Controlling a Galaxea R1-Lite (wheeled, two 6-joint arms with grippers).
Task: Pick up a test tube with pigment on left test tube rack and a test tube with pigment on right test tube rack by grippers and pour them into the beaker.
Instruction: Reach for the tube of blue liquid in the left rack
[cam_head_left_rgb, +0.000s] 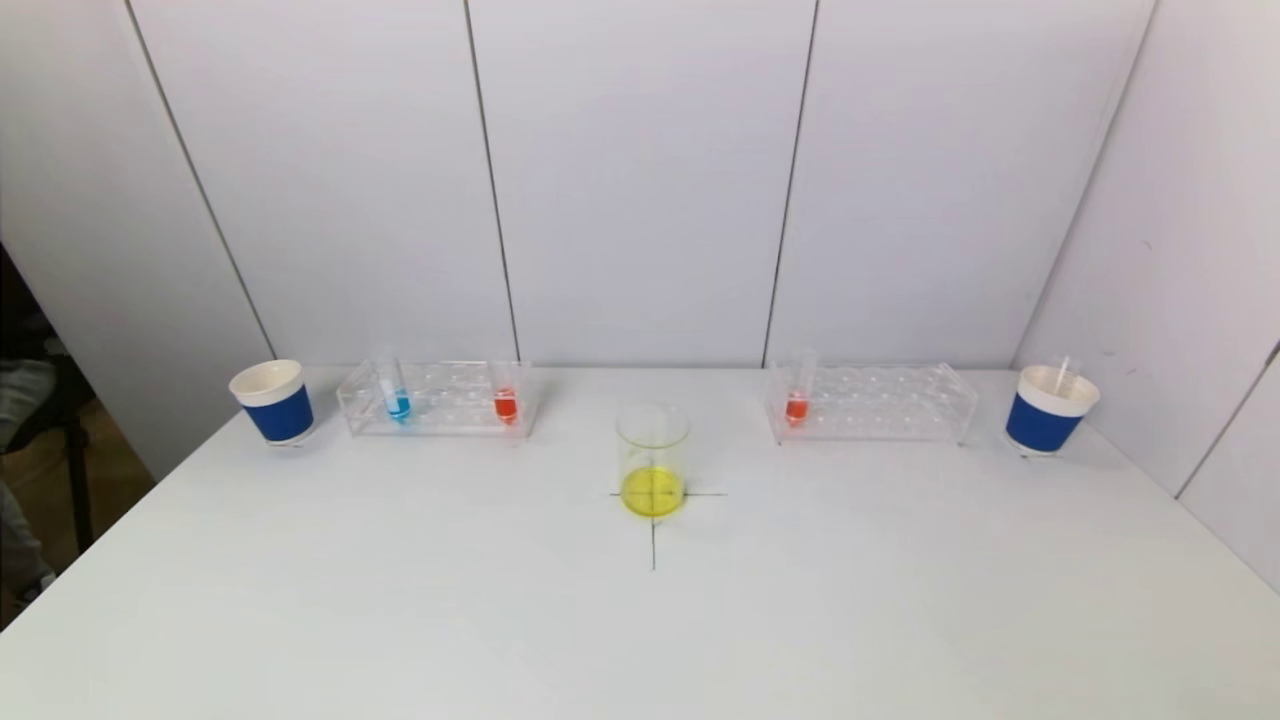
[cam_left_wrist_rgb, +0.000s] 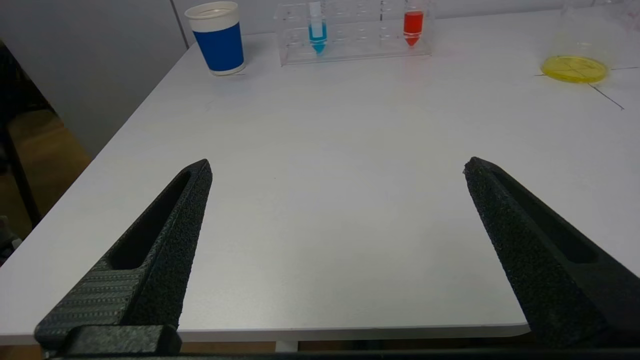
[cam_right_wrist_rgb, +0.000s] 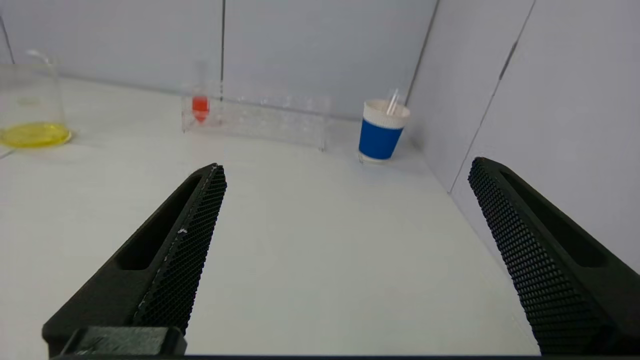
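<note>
The left clear rack (cam_head_left_rgb: 440, 400) holds a blue-pigment tube (cam_head_left_rgb: 396, 398) and a red-pigment tube (cam_head_left_rgb: 506, 400); both also show in the left wrist view, blue tube (cam_left_wrist_rgb: 317, 31) and red tube (cam_left_wrist_rgb: 413, 24). The right clear rack (cam_head_left_rgb: 870, 402) holds one red-pigment tube (cam_head_left_rgb: 797, 403), which also shows in the right wrist view (cam_right_wrist_rgb: 200, 106). A glass beaker (cam_head_left_rgb: 652, 460) with yellow liquid stands mid-table on a pencilled cross. My left gripper (cam_left_wrist_rgb: 338, 167) is open and empty near the table's front left edge. My right gripper (cam_right_wrist_rgb: 346, 170) is open and empty at the front right. Neither arm shows in the head view.
A blue-and-white paper cup (cam_head_left_rgb: 273, 402) stands left of the left rack. Another cup (cam_head_left_rgb: 1049, 408) with a stick in it stands right of the right rack, near the side wall (cam_head_left_rgb: 1180, 250). The table's left edge (cam_head_left_rgb: 130, 510) drops off to the floor.
</note>
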